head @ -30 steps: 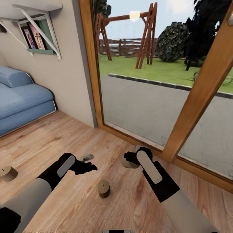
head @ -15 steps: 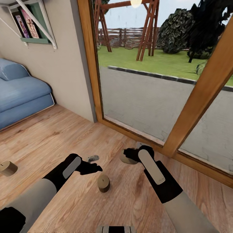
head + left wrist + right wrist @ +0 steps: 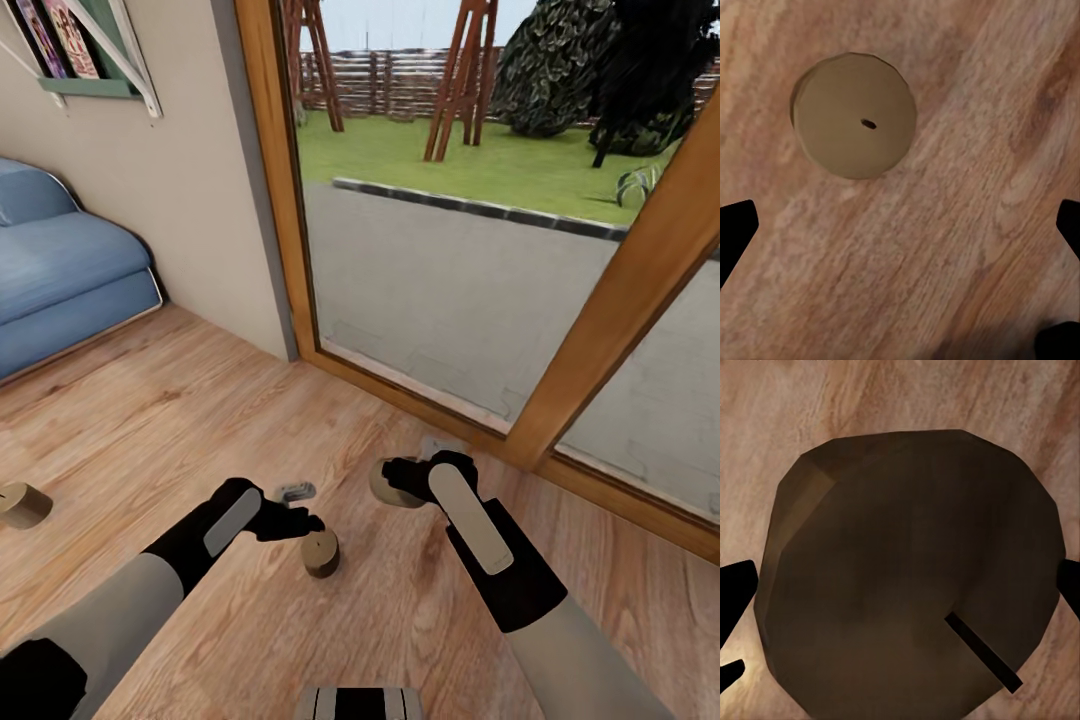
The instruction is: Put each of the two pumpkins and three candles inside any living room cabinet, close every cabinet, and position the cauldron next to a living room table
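Since a second ago I've brought my left hand, fingers apart, nearer the centre candle, while my right hand holds another candle.

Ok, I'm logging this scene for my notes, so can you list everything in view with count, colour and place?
Candles: three, grey-beige; one on the floor by the left claw, one held in the right claw, one on the floor at the far left.
Sofa: one, blue, against the left wall.
Shelf: one, green with white brackets, holding books, above the sofa.
Window: large, with a wooden frame, showing the lawn and a swing frame.
Floor: light wood planks.
Left claw: black, open over the middle candle.
Right claw: black, around its candle.
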